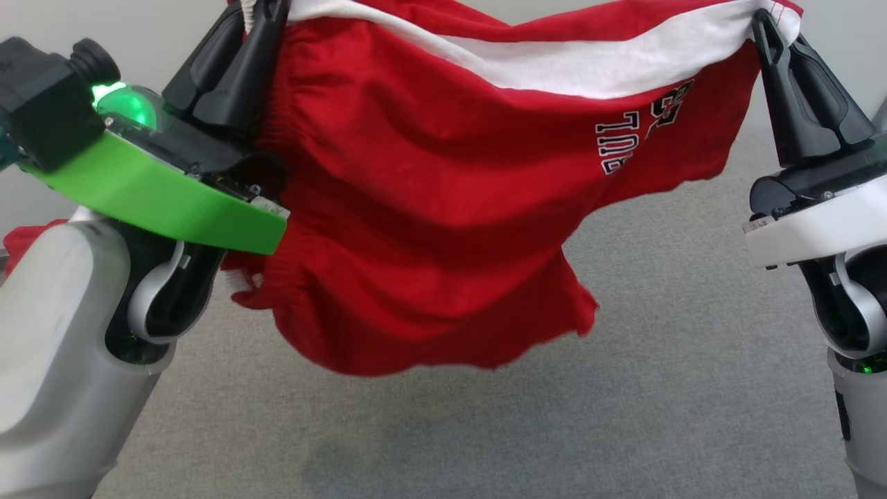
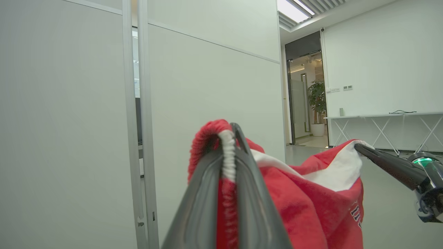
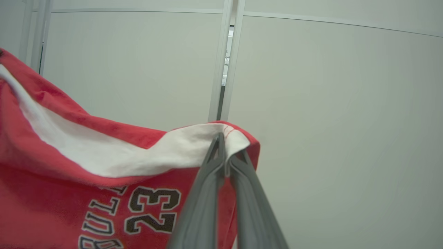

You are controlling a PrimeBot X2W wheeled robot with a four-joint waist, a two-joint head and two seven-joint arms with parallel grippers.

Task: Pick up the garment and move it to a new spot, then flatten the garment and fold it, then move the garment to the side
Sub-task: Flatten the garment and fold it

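Above the grey carpeted surface (image 1: 693,388), the left gripper (image 2: 229,138) is clamping the ribbed waistband (image 2: 226,155) and the right gripper (image 3: 224,143) is pinching the white-striped corner (image 3: 193,141) of the red fabric shorts (image 1: 429,208), hanging slack between them; that thin right pinch is risking a slip if stretched.

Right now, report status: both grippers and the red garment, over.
Left gripper shut on red fabric garment with white stripe. Right gripper shut on its other corner. Garment hangs spread between them over grey carpet; no obstruction seen.
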